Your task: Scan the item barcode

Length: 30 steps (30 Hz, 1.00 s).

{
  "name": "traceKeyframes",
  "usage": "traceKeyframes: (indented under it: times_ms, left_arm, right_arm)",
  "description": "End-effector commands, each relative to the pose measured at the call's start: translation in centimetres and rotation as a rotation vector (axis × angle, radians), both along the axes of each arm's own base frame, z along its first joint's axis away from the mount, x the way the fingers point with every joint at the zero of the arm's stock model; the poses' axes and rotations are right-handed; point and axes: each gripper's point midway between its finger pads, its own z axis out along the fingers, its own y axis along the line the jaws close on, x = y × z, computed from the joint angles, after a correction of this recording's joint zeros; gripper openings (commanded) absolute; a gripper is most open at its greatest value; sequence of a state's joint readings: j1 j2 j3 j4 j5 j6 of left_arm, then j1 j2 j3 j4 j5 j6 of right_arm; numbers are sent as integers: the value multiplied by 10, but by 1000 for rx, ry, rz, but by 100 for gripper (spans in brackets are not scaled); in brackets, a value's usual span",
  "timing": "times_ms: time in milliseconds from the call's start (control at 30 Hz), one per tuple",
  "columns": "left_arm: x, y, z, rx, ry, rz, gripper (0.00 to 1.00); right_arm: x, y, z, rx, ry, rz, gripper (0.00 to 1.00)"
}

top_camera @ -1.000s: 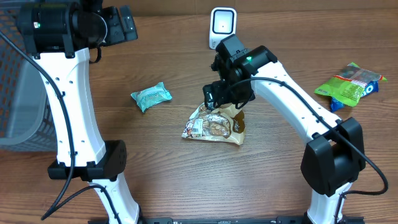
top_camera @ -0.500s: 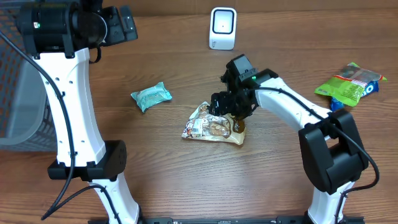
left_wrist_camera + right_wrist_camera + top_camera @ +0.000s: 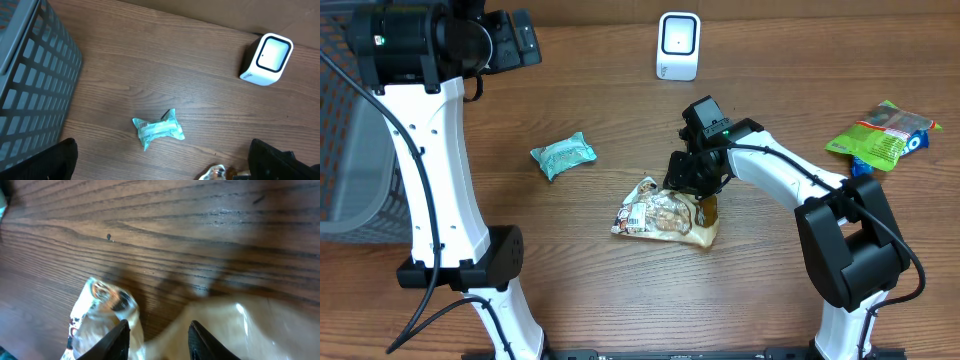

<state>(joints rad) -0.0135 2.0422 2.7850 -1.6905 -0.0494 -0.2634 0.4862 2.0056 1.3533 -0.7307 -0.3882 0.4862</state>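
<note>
Your right gripper (image 3: 159, 339) straddles the snack bag (image 3: 660, 212) lying mid-table (image 3: 620, 120), fingers (image 3: 120, 340) half apart; you can't tell if it holds. A thin pinch could slip on lifting. Left gripper (image 3: 167, 162) gapes, empty.

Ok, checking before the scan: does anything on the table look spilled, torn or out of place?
Nothing looks spilled or torn. Only the snack bag stands out: it lies rumpled and crooked, with one end bunched up at the right gripper.
</note>
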Motion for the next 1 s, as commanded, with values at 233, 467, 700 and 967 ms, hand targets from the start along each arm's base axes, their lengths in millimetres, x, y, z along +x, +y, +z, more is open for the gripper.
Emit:
traceKeyframes:
  times_ms: [233,467,700,967]
  left_arm:
    - [-4,-5,7,-2,-18,-7,100]
    - [-4,-5,7,-2,-18,-7,100]
    - [-4,-5,7,-2,-18,-7,100]
    - [-4,-5,7,-1,-18,-6,100]
  right_arm:
    - [16,-33,69,-142,-274,597,80]
    - [-38,-28,73,1,-215,930,85]
    - [-53,-17,46,102,-255,1035,88]
    - [-63,-2,9,123,-302,1069,90]
